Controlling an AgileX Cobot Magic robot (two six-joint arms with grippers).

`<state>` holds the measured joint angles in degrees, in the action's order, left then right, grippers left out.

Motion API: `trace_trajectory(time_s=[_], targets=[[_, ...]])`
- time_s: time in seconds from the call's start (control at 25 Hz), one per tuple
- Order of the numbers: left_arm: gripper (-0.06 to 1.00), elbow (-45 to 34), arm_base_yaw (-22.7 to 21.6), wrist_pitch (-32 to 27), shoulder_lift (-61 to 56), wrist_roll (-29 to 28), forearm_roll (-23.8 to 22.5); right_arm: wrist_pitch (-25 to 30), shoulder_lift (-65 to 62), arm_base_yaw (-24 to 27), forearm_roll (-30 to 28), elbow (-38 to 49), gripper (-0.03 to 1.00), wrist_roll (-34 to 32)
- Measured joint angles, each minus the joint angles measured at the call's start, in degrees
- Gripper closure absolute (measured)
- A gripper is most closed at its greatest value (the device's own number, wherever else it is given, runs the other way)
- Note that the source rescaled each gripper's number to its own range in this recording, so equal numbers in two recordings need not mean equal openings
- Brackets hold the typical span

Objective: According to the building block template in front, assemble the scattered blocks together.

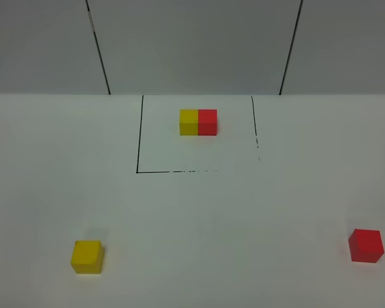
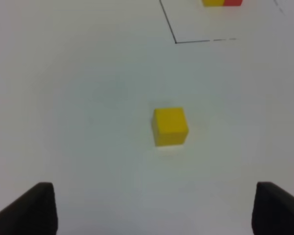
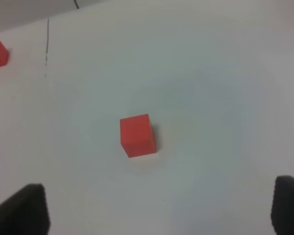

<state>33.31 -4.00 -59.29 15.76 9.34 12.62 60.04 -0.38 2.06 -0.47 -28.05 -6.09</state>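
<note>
Yellow block (image 1: 87,256) sits low on the left of the desk (image 1: 199,218), red block (image 1: 366,246) far over on the right, well apart, and neither one is touched yet. Up ahead, inside the black outline (image 1: 138,135), the template (image 1: 198,122) shows the answer: yellow on the left, red on the right, faces touching. The left pincer (image 2: 154,203) hangs wide open and empty with the yellow block dead ahead between its dark tips, and the right pincer (image 3: 157,205) is just as wide and empty, facing the red one. This looks like the reach-in, so the trick is to square each pincer to a pair of flat faces, drop so the tips straddle the cube, and close around mid-height so it cannot twist. Then bring them together flush, keeping yellow to the left. Both are plain matte cubes of equal size with crisp edges and no studs showing, so they will likely just sit side by side
</note>
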Motion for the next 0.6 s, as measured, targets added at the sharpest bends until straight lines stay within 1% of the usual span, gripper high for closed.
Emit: trace_trajectory(time_s=[0.16,0.32,0.4,0.48,0.52,0.6], targets=[[0.0,4.4,0.0,-0.2,15.2,-1.4,0.5,0.0,0.0,0.0,0.0,0.0,0.16,0.0],[0.0,9.7,0.0,0.0,30.2,-1.4,5.2,0.0,0.0,0.0,0.0,0.0,0.16,0.0],[0.0,12.2,0.0,0.1,36.6,-0.7,8.7,0.0,0.0,0.0,0.0,0.0,0.16,0.0],[0.0,14.0,0.0,0.2,42.8,0.7,11.1,0.0,0.0,0.0,0.0,0.0,0.16,0.0],[0.0,14.6,0.3,0.2,45.5,1.2,11.7,0.0,0.0,0.0,0.0,0.0,0.16,0.0],[0.0,15.4,1.8,0.4,49.6,1.7,11.5,0.0,0.0,0.0,0.0,0.0,0.16,0.0]])
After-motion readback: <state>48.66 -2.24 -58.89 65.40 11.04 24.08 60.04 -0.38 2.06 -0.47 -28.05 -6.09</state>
